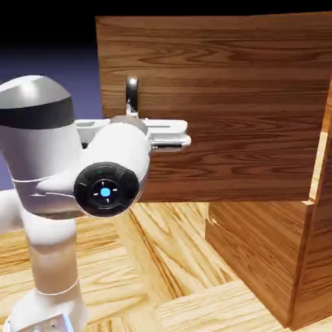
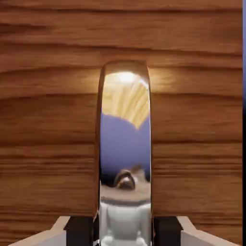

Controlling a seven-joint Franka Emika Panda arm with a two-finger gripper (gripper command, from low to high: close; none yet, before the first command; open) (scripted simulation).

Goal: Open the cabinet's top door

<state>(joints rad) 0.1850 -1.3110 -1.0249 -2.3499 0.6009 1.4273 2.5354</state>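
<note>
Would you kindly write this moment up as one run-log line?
gripper: shut on handle | top door: swung out from cabinet | arm: level at handle

The light, yellow-toned wood-grain table surface (image 1: 172, 259) fills the lower part of the exterior view. Its grain runs in differing directions in adjoining patches, with darker streaks between them. Above and behind it, the plain blue-violet backdrop (image 1: 87, 78) shows at the upper left of the exterior view, darkening to near black toward the top edge. In the hand view, a thin strip of the same backdrop shows along the right edge.
</note>
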